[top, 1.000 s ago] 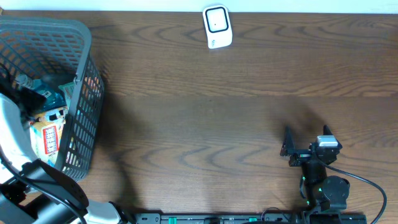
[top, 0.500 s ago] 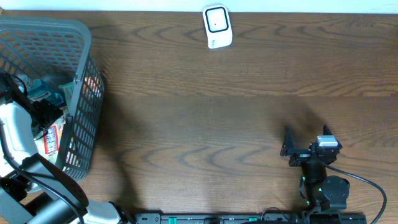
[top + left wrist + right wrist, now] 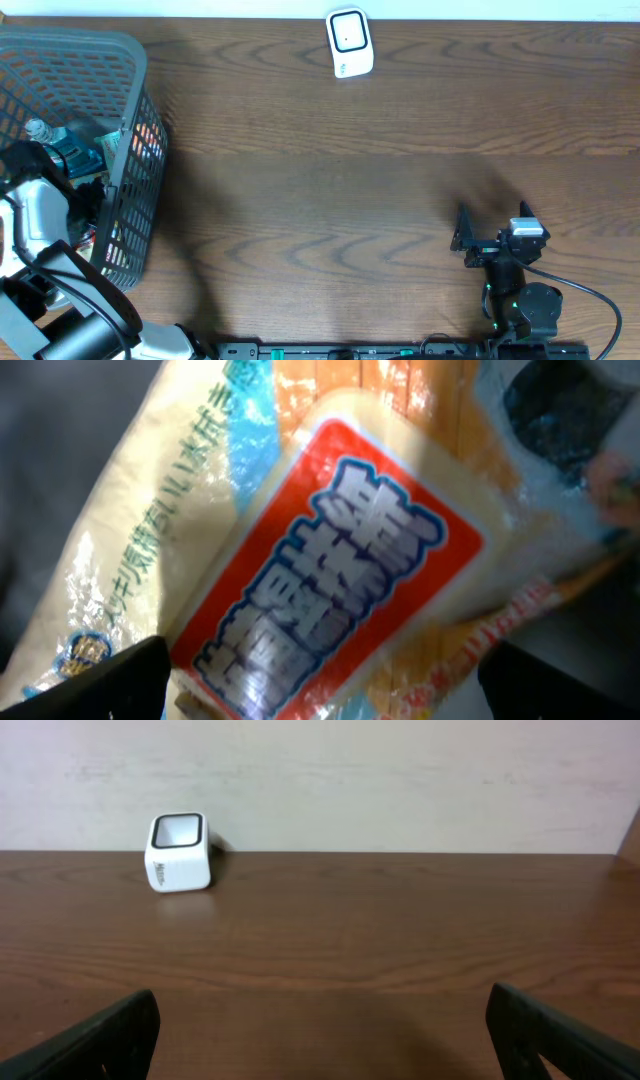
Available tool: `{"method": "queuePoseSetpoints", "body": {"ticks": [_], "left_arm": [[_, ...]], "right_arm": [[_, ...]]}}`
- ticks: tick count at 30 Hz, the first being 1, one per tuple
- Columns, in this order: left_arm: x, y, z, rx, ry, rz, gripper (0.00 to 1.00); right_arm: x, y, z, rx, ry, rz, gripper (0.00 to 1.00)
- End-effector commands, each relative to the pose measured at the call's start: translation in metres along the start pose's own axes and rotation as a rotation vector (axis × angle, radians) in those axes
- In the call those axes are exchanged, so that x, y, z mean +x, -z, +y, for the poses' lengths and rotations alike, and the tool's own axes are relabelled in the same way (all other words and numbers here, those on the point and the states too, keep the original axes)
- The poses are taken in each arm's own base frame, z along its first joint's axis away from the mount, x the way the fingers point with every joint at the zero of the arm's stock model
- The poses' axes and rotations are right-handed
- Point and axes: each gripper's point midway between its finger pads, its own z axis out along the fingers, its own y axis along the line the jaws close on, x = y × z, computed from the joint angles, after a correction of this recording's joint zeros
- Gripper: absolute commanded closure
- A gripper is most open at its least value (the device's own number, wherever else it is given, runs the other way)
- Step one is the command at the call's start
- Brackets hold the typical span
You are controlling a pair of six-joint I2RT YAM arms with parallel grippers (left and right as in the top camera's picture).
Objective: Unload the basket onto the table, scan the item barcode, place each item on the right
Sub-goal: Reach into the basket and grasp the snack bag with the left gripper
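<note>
In the left wrist view a crinkly snack bag (image 3: 340, 550) with a red label and blue characters fills the frame, lying in the grey mesh basket (image 3: 135, 110) at the table's left. My left gripper (image 3: 325, 685) is open just above it, one dark finger on each side of the bag's lower end; whether it touches the bag I cannot tell. From overhead the left gripper (image 3: 88, 200) is inside the basket, its arm hiding the bag. The white barcode scanner (image 3: 350, 43) stands at the far edge, also in the right wrist view (image 3: 179, 852). My right gripper (image 3: 492, 225) is open and empty near the front right.
A teal package (image 3: 78, 155) and a small bottle cap (image 3: 37, 130) lie in the basket beside my left arm. The basket's wall stands between the left gripper and the brown wooden tabletop (image 3: 330, 190). A pale wall (image 3: 400, 780) rises behind the scanner.
My left arm has slid toward the table's near side and lower into the basket, now covering the snack bag from overhead. The right arm has not moved.
</note>
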Motion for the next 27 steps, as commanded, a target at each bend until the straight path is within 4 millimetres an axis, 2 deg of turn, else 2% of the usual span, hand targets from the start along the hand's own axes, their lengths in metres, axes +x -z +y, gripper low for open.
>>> {"method": "queuePoseSetpoints", "body": {"ticks": [1,4,5,7,8,9,11,14,18,22,27], "left_arm": [[0.008,-0.014,-0.002,0.011,-0.017,0.007,0.02],[0.012,-0.027,-0.002,0.015,-0.015,-0.005,0.01],[0.015,-0.030,-0.002,0.015,-0.015,-0.005,0.04],[0.020,-0.037,-0.001,0.015,-0.015,-0.004,0.38],[0.021,-0.037,-0.001,0.014,-0.016,-0.001,0.59],[0.021,-0.037,-0.001,0.014,-0.016,-0.001,0.72],[0.019,-0.035,-0.001,0.017,-0.015,-0.011,0.92],[0.009,-0.025,-0.003,0.026,-0.011,-0.043,0.93],[-0.012,0.008,-0.006,0.056,-0.001,-0.138,0.93],[-0.029,0.054,-0.005,0.098,0.062,-0.265,0.93],[-0.028,0.122,-0.017,0.267,0.107,-0.418,0.93]], "right_arm": [[0.000,0.000,-0.002,0.013,-0.017,0.000,0.01],[0.000,0.000,-0.002,0.013,-0.017,-0.001,0.01],[0.000,0.000,-0.002,0.013,-0.017,0.000,0.01],[0.000,0.000,-0.002,0.013,-0.017,0.000,0.01],[0.000,0.000,-0.002,0.013,-0.017,0.000,0.01],[0.000,0.000,-0.002,0.013,-0.017,0.000,0.01],[0.000,0.000,-0.002,0.013,-0.017,0.000,0.01],[0.000,0.000,-0.003,0.013,-0.017,-0.001,0.01],[0.000,0.000,-0.002,0.013,-0.017,0.000,0.01],[0.000,0.000,-0.002,0.013,-0.017,0.000,0.01],[0.000,0.000,-0.002,0.013,-0.017,-0.001,0.01]]}}
